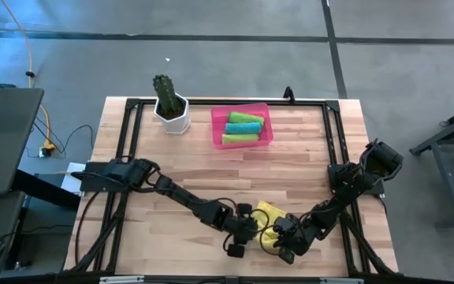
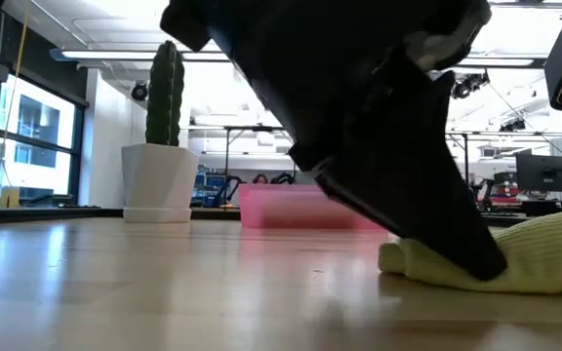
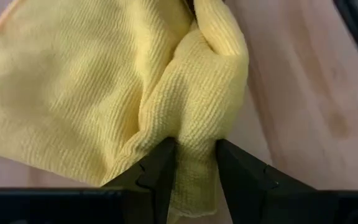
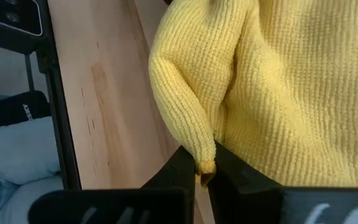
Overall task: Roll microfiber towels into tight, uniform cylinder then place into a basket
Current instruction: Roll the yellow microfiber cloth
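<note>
You've got the yellow towel (image 1: 269, 222) bunched at the near edge of the desk (image 1: 306, 158), right betw. both claws. Left claw (image 3: 191, 168) is clamped on a thick rolled fold of it; fingers (image 3: 157, 174) sit either side of the fold w/ cloth filling the gap. Right claw (image 4: 204, 165) is pinched nearly together on a thin corner tip of the same towel, approaching from the other side. In the low view a dark arm (image 2: 379, 127) covers a small part of the towel; a long yellow stretch of it on the desk shows. Farther back, the pink basket (image 1: 218, 130) sits near the far edge w/ three rolled towels inside: lime green (image 1: 245, 117), teal (image 1: 243, 128), lime green (image 1: 240, 139), lying side by side. Just left of it, the white cactus pot (image 1: 172, 117).
</note>
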Controlling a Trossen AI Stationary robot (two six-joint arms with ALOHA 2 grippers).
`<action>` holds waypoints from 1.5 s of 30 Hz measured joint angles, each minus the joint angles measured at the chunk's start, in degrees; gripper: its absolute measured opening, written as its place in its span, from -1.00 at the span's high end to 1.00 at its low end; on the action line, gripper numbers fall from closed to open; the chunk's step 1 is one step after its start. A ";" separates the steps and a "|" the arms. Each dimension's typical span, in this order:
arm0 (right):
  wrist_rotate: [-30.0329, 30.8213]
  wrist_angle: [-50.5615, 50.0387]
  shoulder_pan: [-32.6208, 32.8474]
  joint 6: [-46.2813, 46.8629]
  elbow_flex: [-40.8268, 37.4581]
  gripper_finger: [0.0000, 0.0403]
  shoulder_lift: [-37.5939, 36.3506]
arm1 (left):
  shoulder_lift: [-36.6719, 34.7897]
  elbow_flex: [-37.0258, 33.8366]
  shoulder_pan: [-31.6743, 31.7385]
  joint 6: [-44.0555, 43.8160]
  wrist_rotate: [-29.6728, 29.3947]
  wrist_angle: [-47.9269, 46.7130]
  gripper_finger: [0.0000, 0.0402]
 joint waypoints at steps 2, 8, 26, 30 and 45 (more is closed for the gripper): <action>0.01 0.16 0.00 -1.33 0.00 0.93 0.02 | 0.43 0.04 0.13 -4.58 1.91 -0.56 0.44; 0.26 -0.01 -0.05 -7.37 0.00 0.69 0.02 | 0.61 0.08 -1.06 -21.72 13.47 -1.36 0.47; -0.62 4.91 -0.70 -42.40 -0.09 0.43 -6.29 | 0.95 -0.32 -0.21 -42.18 29.96 0.57 0.98; 2.24 10.42 2.17 -50.38 -0.07 0.43 -6.32 | 0.97 -0.33 1.73 -44.08 29.62 0.54 0.97; 12.59 10.53 5.57 -59.47 -0.07 0.43 -3.27 | 0.95 -0.34 7.63 -46.90 34.04 0.50 0.98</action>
